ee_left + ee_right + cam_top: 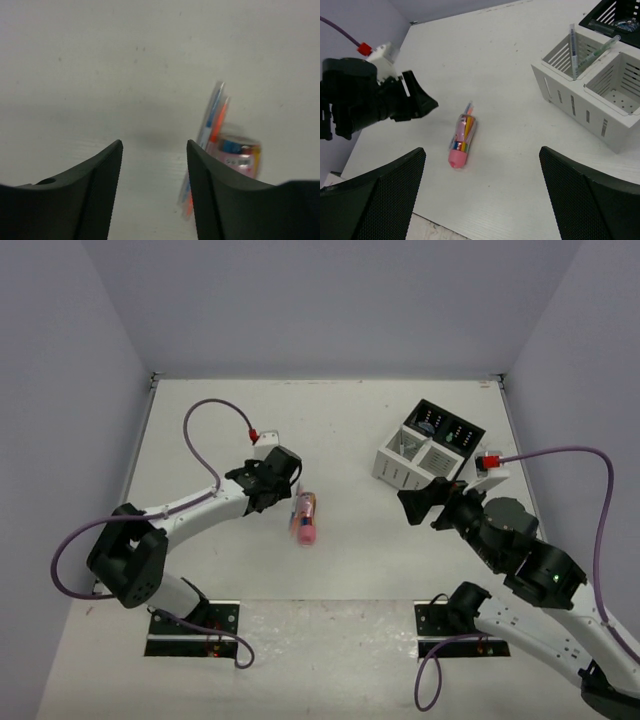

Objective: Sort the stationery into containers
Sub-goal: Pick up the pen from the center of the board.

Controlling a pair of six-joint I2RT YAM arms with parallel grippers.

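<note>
Lying mid-table, just right of the left gripper (pixel 154 145), the pink cylinder (pixel 306 519) looks light, stiff, prob. slick & roll-prone; pinch across its mid-body. Both it & the right gripper (pixel 481 160) have fingers spread, empty.

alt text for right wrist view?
A pink cylinder lies on the table, framed between the open fingers of the right gripper. The left gripper sits at left, apart from it; a white slatted organizer holding two pens stands at right.
</note>
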